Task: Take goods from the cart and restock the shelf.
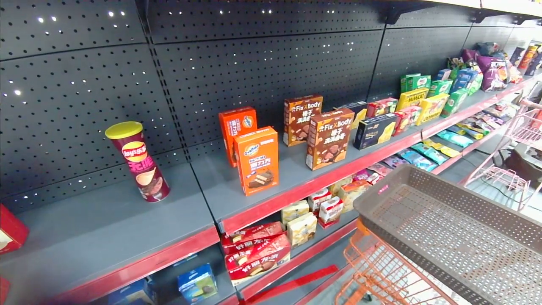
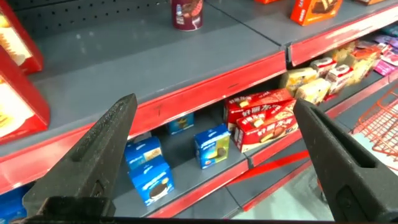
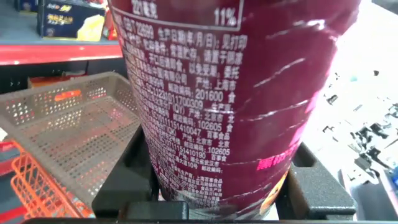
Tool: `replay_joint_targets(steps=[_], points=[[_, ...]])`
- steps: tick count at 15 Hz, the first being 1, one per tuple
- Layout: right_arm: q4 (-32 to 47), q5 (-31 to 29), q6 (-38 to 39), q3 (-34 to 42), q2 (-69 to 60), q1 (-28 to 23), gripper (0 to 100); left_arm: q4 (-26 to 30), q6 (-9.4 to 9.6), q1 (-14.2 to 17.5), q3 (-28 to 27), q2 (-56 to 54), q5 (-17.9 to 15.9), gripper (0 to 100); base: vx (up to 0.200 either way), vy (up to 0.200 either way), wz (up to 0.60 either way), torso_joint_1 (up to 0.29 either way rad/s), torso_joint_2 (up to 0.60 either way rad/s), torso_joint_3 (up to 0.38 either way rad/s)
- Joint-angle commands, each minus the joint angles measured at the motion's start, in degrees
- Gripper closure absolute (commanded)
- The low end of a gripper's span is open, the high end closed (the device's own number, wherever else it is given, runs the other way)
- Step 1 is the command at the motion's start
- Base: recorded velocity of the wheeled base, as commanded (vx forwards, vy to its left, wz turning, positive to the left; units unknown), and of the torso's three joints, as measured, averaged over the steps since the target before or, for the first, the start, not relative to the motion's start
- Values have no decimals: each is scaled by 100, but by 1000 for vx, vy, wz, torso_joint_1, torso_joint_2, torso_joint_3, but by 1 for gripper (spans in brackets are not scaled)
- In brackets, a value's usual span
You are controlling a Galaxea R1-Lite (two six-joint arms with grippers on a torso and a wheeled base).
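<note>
Grey shelf [image 1: 106,220], red edge; L gripper [image 2: 213,104] agape, empty; R gripper [image 3: 217,186] grips can [image 3: 230,93].

The grey shelf [image 1: 106,220] with its red front edge runs just ahead of the left pincer [image 2: 214,102]. Beyond the pincer a chips can [image 1: 138,161] stands upright on it; orange boxes [image 1: 256,161] and brown boxes [image 1: 328,137] stand farther off to its right.

On shelf [image 1: 127,220]: chip can [image 1: 137,161] in left bay, boxes [image 1: 256,160] to its right. Near right, before shelf: basket [image 1: 449,228] on cart [image 1: 377,271]. In right tool [image 3: 221,190]: second can [image 3: 236,106].
</note>
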Motion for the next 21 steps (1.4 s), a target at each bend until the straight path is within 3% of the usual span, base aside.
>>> replay_joint_targets(steps=[1, 13, 21], points=[[-8, 5, -1, 1, 27, -2, 100, 0, -2, 0, 10, 0, 2, 0, 0, 0, 0, 0, 0, 0], [-8, 102, -1, 36, -8, 7, 100, 0, -2, 0, 1, 0, 2, 0, 0, 0, 600, 2, 3, 3], [-8, 102, -1, 62, -8, -2, 100, 0, -2, 0, 1, 0, 2, 0, 0, 0, 0, 0, 0, 0]])
